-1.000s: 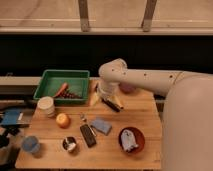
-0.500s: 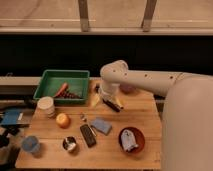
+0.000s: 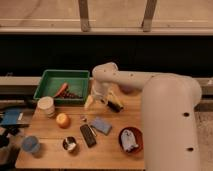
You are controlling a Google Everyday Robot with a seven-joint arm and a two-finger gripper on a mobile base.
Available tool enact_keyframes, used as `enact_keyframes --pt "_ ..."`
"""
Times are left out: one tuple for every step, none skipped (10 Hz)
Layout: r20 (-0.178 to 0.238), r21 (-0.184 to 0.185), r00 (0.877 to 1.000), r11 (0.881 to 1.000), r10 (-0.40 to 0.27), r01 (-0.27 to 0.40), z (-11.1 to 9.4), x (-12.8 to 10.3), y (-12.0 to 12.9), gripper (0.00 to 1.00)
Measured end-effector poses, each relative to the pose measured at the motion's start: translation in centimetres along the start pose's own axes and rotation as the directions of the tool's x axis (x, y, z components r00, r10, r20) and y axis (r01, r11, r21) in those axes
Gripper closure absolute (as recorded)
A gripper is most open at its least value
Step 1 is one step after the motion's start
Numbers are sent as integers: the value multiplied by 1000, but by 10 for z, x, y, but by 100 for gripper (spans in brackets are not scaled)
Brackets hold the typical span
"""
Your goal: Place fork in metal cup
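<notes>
The gripper [image 3: 101,98] hangs at centre frame over the table [image 3: 50,157]; whether it is open cannot be told. Lower left, the fork [image 3: 84,119] lies near the metal cup [image 3: 70,144].

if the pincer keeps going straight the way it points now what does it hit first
The pincer, over the back of the table, points down. It would probably meet the wooden top first, between the yellowish object and the dark-handled tool, though depth is unclear.
</notes>
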State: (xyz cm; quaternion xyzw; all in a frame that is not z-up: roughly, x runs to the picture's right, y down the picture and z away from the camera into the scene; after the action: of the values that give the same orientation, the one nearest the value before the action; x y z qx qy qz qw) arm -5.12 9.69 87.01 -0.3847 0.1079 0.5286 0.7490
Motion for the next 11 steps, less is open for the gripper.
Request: enact_keyframes --pt "-14 -11 1000 1000 -19 19 7 -4 4 20" --pt "-23 -12 999 1000 -29 28 10 -4 6 20" --pt "-27 -14 999 999 -36 36 12 -6 10 20" --pt "-42 -13 997 998 -65 65 20 -8 21 20" --pt "-42 -13 997 998 -68 68 20 -9 23 20" --pt "-43 -9 997 998 -62 61 19 -7 18 20" --pt "-46 -9 997 998 -65 64 20 -7 20 20" --pt "-46 -10 997 998 -68 67 21 -7 22 20" --pt "-44 -9 997 998 -67 67 20 -8 21 20" --pt "-55 -4 996 998 -66 65 23 -6 20 20" --pt "-64 -2 995 997 -74 74 26 -6 24 20"
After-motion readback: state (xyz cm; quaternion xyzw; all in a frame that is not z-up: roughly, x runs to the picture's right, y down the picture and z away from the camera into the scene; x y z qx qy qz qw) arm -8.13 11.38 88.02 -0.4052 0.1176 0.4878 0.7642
